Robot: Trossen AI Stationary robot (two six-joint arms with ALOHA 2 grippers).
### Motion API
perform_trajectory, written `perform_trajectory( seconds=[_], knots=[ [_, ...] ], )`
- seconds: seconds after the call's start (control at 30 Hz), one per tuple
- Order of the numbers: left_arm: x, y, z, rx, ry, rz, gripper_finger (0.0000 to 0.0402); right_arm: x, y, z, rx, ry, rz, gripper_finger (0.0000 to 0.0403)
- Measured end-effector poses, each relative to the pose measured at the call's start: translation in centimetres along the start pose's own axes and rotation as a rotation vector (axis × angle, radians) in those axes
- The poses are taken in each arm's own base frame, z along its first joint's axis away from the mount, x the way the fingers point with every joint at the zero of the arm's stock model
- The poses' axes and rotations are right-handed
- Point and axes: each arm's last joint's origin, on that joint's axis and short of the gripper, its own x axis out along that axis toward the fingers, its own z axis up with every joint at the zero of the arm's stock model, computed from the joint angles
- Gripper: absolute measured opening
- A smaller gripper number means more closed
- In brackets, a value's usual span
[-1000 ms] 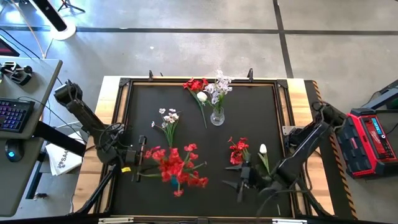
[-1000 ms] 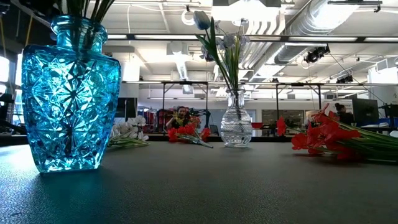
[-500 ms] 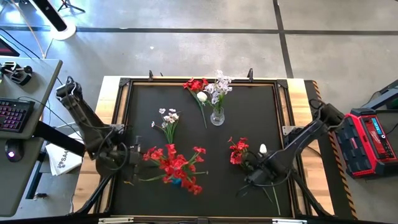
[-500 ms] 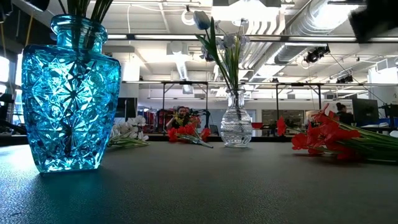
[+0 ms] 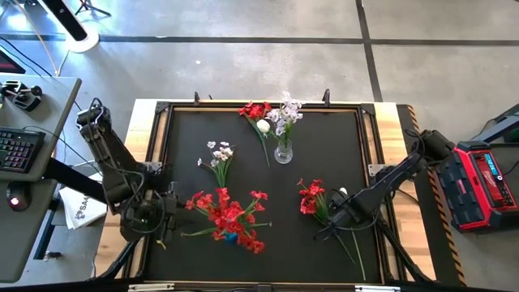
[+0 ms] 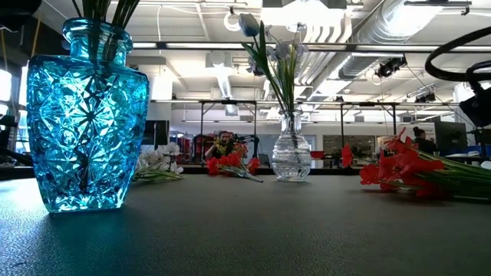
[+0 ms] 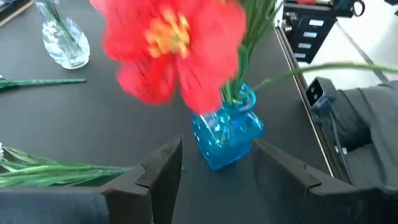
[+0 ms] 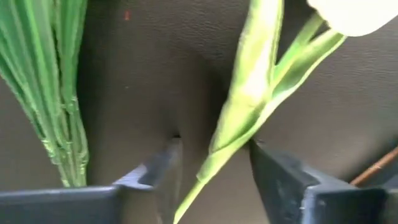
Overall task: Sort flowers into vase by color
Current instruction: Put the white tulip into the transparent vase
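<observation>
Lying flat, white-budded flower (image 8: 261,93) shows long green leaves.

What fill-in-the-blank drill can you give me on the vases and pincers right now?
1. The red flowers stand in the ____ vase.
2. The clear vase holds ____ flowers.
3. The right pincer has its open fingers either side of the stem of a ____ tulip lying on the mat.
4. The left pincer stands open and holds ____.

Missing words: blue; pale; white; nothing
</observation>
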Motion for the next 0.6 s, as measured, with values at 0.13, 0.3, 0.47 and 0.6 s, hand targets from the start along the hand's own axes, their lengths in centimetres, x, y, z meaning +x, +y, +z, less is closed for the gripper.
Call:
perform_trajectory(
  seconds=[0.13,0.3,0.47,0.6],
  knots=[
    [0.2,-0.3,-0.7,0.002,0.029,0.015,0.0176,0.3,-0.1,0.2,0.004,-0.002,0.008,0.0097],
    [0.7,-0.7,-1.6,-0.04,0.061,0.048,0.0176,-0.2,-0.1,0.2,-0.024,-0.04,0.027,0.0009],
    [1.7,-1.4,-2.6,-0.057,0.087,0.087,0.0176,-3.4,-0.2,-0.1,-0.042,-0.301,0.108,0.0014],
    [2.6,-2.0,-3.5,-0.075,0.097,0.116,0.0176,-7.2,-0.9,-0.5,-0.063,-0.557,0.199,0.0004]
  ],
)
